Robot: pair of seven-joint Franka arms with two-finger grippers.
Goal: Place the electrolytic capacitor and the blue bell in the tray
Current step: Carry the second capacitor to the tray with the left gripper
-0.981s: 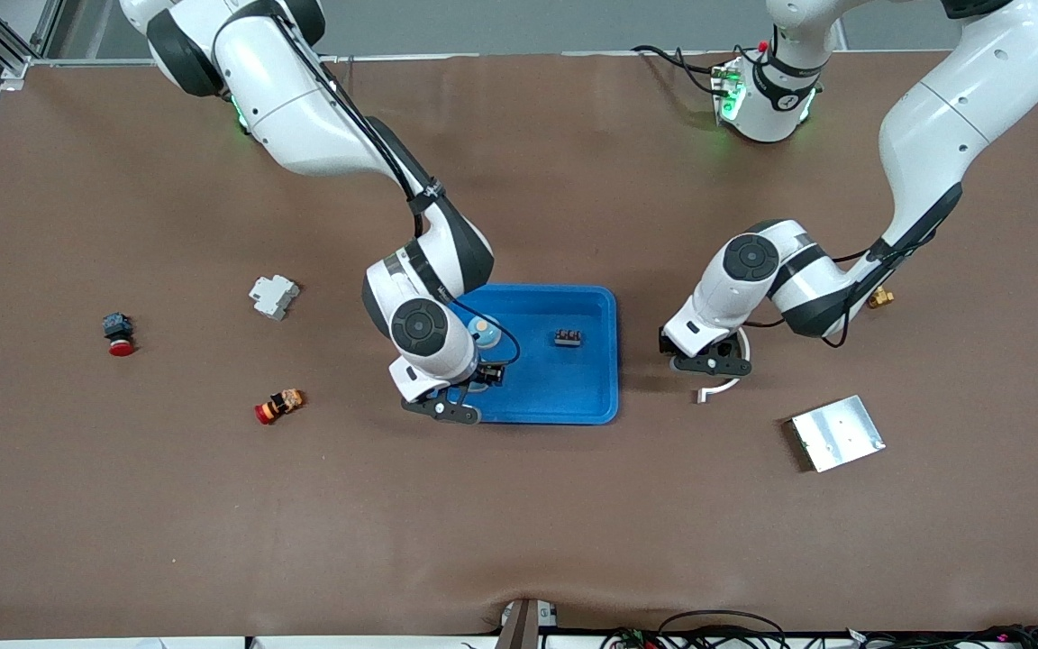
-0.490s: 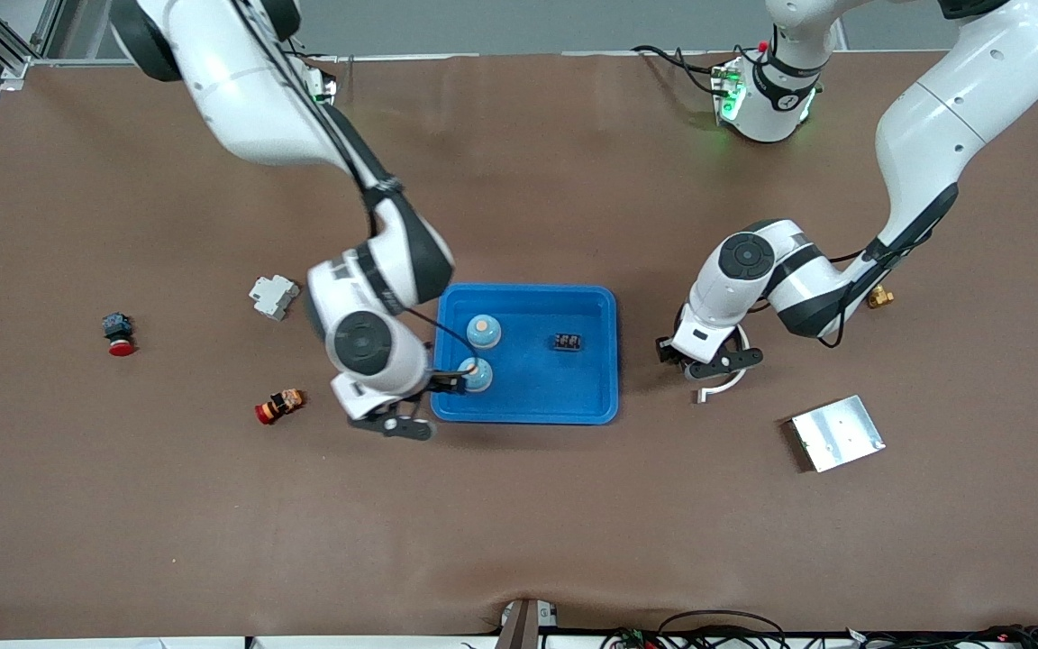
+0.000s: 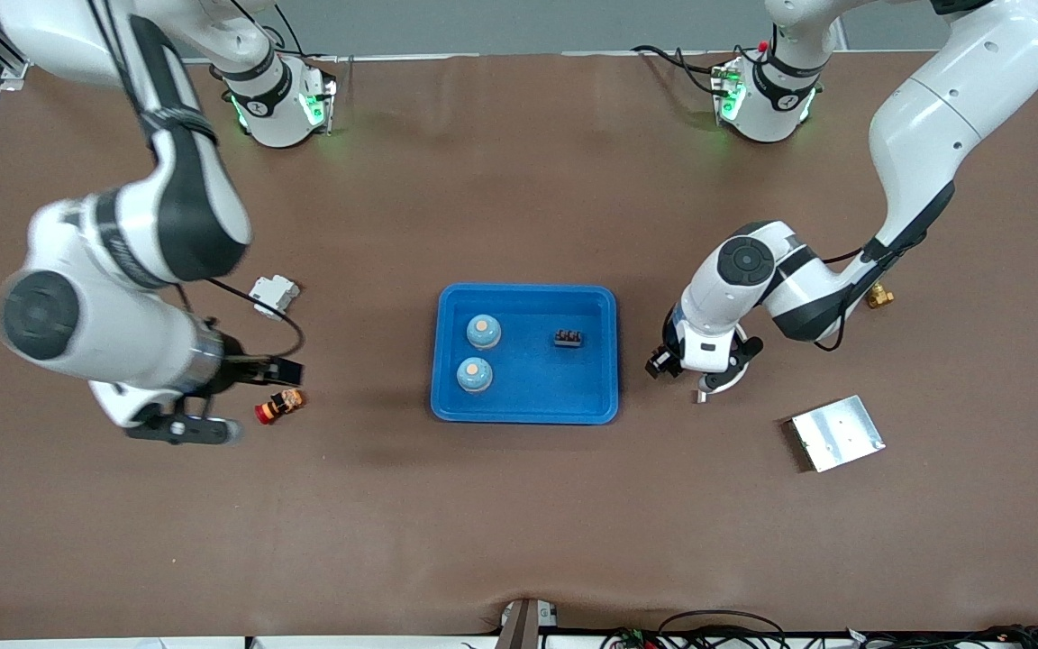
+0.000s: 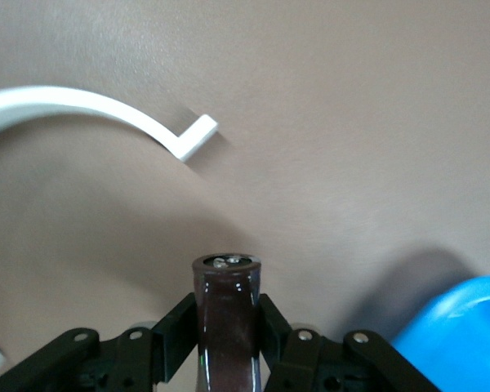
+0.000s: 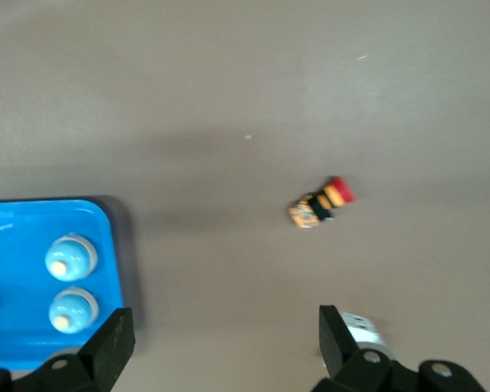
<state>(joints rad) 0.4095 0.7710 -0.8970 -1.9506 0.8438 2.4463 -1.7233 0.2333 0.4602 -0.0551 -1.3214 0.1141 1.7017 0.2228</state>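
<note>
I have the left gripper [image 4: 226, 359] clamped on the electrolytic capacitor [image 4: 226, 314], just beside the tray [image 3: 605, 361]; I should lift clear of its rim. Right gripper [image 5: 220, 347] moves away from the tray with jaws apart; 2 blue bells [image 3: 483, 332] sit inside.

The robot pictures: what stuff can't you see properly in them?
- Dark capacitor, left wrist view: its lower end is cut off by the picture's edge and hidden between the left gripper's shut fingers.
- White curved strip, left wrist view: runs off the edge; in the front view the left arm covers most of it.
- Small black part in the blue tray, front view: too small to identify.
- Right gripper, open, right wrist view: only its fingertips show.
</note>
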